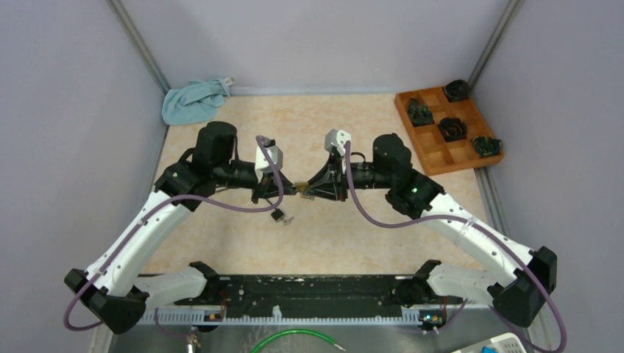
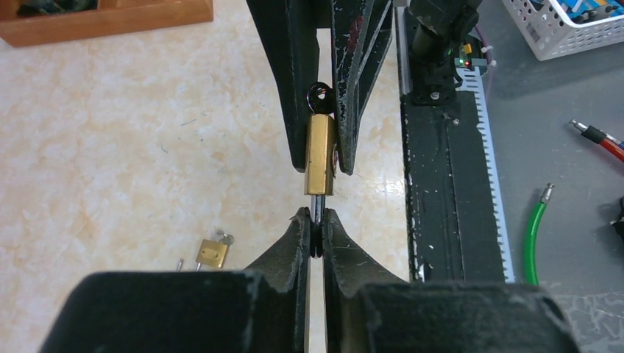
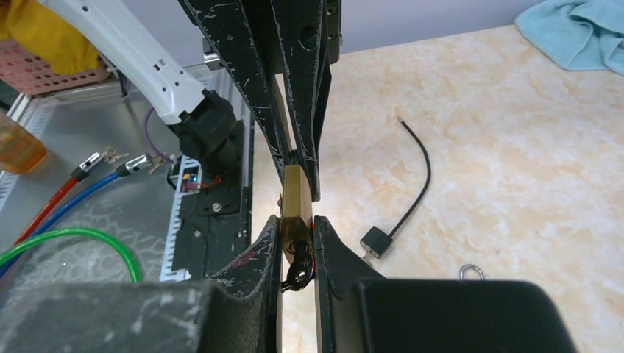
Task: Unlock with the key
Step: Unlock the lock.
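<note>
A brass padlock (image 1: 301, 188) with a silver shackle (image 2: 320, 95) hangs in the air between the two arms at mid table. My right gripper (image 1: 313, 189) is shut on the padlock's body (image 3: 296, 202), key end (image 3: 298, 268) between its fingers. My left gripper (image 1: 289, 190) faces it and is shut on the padlock's shackle. The key's shank runs into the bottom of the padlock (image 2: 321, 154). In the wrist views the left gripper (image 2: 315, 220) and the right gripper (image 3: 297, 224) meet tip to tip.
A second small brass padlock (image 2: 212, 252) lies on the table under the arms. A black cable with a block end (image 3: 375, 240) and a key ring (image 3: 471, 272) lie nearby. A wooden compartment tray (image 1: 434, 158) stands back right, a blue towel (image 1: 193, 101) back left.
</note>
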`<state>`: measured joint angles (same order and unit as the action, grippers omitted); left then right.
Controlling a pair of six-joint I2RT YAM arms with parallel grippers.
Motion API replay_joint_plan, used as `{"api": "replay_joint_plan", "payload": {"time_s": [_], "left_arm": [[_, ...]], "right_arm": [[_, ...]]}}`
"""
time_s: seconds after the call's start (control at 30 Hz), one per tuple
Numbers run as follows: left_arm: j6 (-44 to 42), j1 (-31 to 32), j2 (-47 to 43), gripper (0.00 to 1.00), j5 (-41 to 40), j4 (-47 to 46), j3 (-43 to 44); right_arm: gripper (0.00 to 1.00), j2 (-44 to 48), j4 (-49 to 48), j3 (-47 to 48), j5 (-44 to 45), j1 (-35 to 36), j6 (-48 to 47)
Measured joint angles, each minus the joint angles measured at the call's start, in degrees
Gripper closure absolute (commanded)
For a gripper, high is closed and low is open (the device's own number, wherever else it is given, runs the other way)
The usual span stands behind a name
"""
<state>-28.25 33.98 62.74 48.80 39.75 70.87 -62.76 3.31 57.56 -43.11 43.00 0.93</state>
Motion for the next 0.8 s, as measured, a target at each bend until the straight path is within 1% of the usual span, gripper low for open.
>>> {"api": "replay_joint_plan", "payload": {"time_s": [0.07, 0.37, 0.5, 0.53, 0.57, 0.63, 0.67, 0.7, 0.73, 0.8], "left_arm": [[-1.01, 0.07, 0.04, 1.00, -0.87, -0.72, 0.13], [-9.68, 1.38, 1.49, 1.00, -5.73, 1.36, 2.84], [-11.91, 1.77, 1.92, 1.00, -7.13, 1.38, 3.52], [-12.24, 1.86, 1.88, 0.97, -7.48, 1.01, 3.52], [-12.48, 1.97, 1.81, 0.83, -7.82, 0.55, 3.45], [-12.94, 2.19, 1.16, 0.35, -9.01, -1.01, 2.78], [-13.81, 2.32, 0.70, 0.22, -9.81, -1.81, 2.36], [-14.80, 2.12, -0.17, 0.11, -12.90, -1.84, 1.75], [-15.28, 1.70, -0.83, 0.02, -14.47, -1.88, 1.18], [-16.13, 0.87, -2.23, 0.01, -17.86, -2.97, -0.22]], "right_arm": [[1.00, 0.70, 0.39, 0.00, 1.01, 0.02, -0.76], [1.00, 0.98, 0.44, 0.00, 2.80, -0.81, -2.51], [1.00, 0.98, -0.57, -0.13, 2.67, -1.62, -1.79], [1.00, 0.98, -0.92, -0.17, 2.62, -1.77, -1.36], [1.00, 0.98, -1.46, -0.28, 2.56, -1.99, -0.74], [1.00, 0.96, -3.34, -0.83, 2.51, -2.36, 0.90], [1.00, 0.96, -4.37, -1.18, 2.51, -2.58, 2.67], [1.00, 1.07, -5.14, -1.51, 1.86, -2.97, 4.90], [1.00, 1.20, -6.12, -1.77, 1.57, -3.45, 6.84], [1.00, 1.20, -9.14, -2.19, 1.33, -3.82, 11.04]]}}
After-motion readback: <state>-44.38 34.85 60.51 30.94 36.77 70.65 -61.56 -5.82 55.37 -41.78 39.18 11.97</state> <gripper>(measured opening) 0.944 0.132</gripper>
